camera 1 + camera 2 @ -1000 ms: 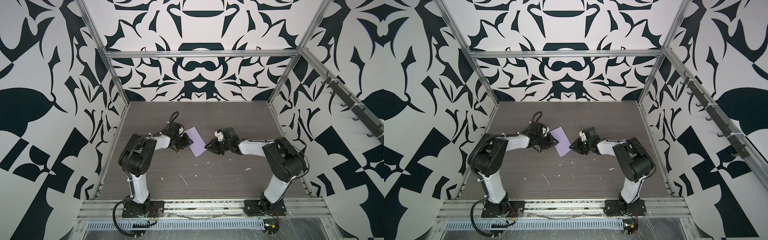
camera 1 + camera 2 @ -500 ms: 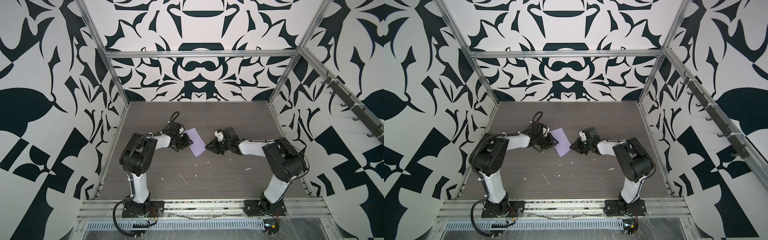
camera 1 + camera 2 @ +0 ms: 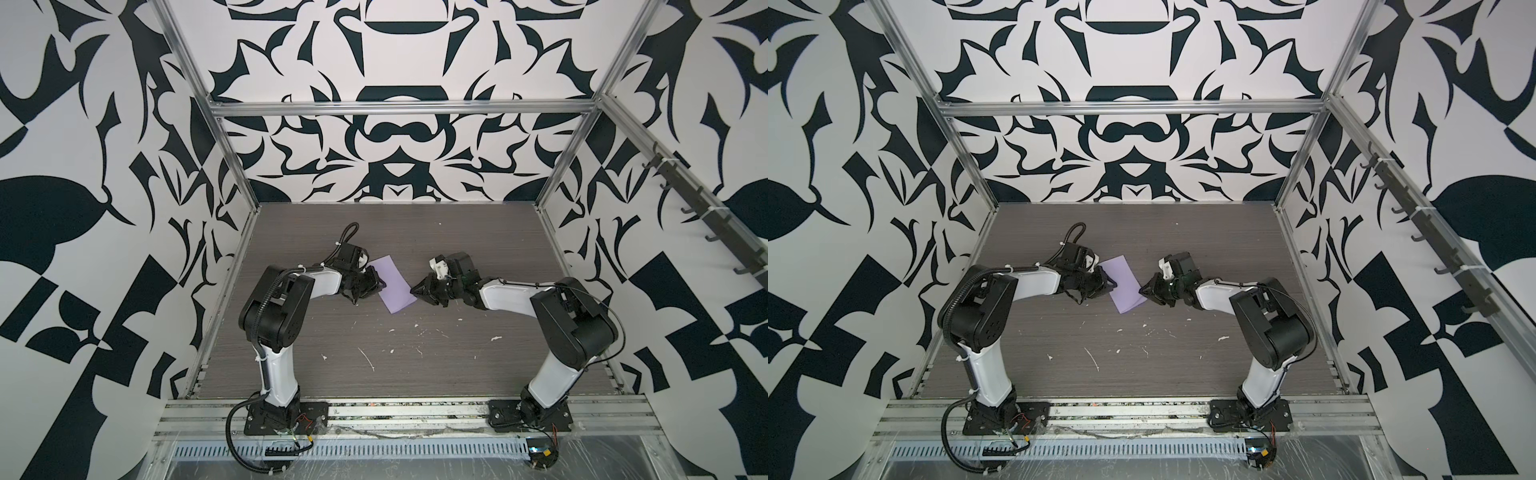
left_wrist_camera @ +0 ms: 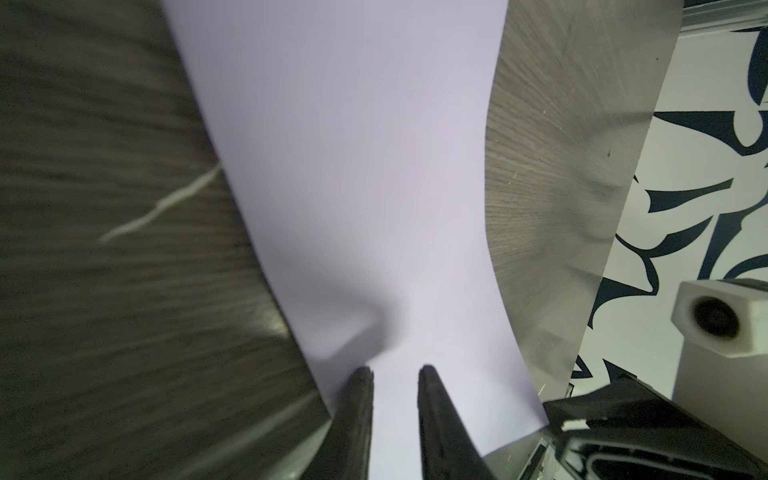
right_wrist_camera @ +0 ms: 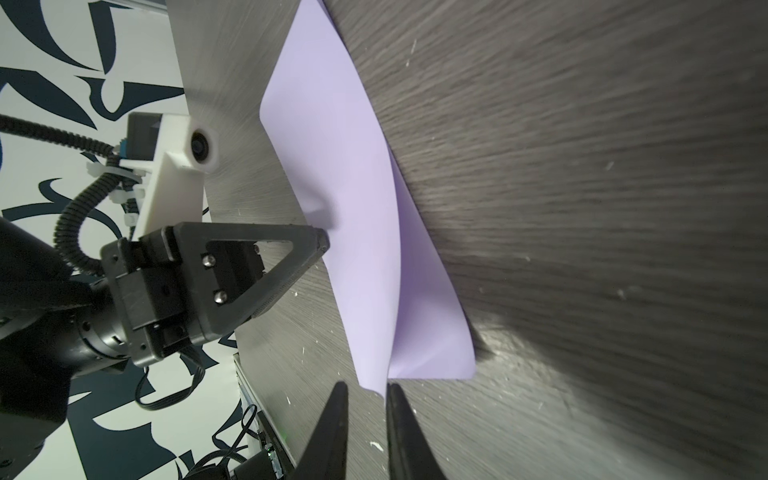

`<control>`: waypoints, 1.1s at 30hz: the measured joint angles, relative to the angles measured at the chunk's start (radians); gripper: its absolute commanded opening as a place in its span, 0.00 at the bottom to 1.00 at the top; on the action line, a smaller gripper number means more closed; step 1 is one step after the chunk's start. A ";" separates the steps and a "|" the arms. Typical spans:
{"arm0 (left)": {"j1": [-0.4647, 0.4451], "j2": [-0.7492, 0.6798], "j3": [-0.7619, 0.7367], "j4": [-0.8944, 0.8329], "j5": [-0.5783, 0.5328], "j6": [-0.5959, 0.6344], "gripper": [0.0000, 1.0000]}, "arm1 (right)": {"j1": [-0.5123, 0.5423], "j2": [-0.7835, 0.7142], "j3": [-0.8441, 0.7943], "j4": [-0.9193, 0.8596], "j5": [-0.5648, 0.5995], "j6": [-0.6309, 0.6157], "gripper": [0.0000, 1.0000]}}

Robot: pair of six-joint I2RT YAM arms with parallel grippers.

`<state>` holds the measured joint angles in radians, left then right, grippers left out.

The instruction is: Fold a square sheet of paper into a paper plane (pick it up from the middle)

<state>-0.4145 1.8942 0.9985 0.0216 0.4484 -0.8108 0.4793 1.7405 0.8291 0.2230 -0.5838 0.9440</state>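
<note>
Along the front edge of the grey wood-grain table (image 3: 415,374) we find small white flecks (image 3: 367,358) scattered over the boards. Further in, around the middle of the table, lies the thin lilac-purple matte sheet of paper (image 3: 392,286). It is doubled over into a long strip whose far end slants toward the left edge, and both top views show it so (image 3: 1124,286). The left claw (image 3: 380,286) meets the strip's left long edge, and the right claw (image 3: 414,289) meets its right side close to the nearer end. In the left wrist view we see the left claw (image 4: 395,372) with its two black fingers (image 4: 357,415) a little apart. Their tips are down on the paper (image 4: 353,166), which dimples beside them, so they rest on it rather than clamp it. In the right wrist view the right claw (image 5: 365,388) likewise stands narrowly open. The sheet's (image 5: 353,208) folded corner dips into its gap, and the upper layer bows up off the lower one. Beyond the strip the table runs on to the black-and-white patterned back wall (image 3: 395,137).
</note>
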 measured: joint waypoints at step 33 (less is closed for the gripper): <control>0.001 -0.012 0.033 -0.050 0.000 0.024 0.26 | 0.000 0.092 0.035 -0.048 0.023 0.011 0.00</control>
<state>-0.4133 1.8820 1.0313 -0.0280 0.4484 -0.7872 0.4793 1.8324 0.8642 0.1745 -0.5610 0.9554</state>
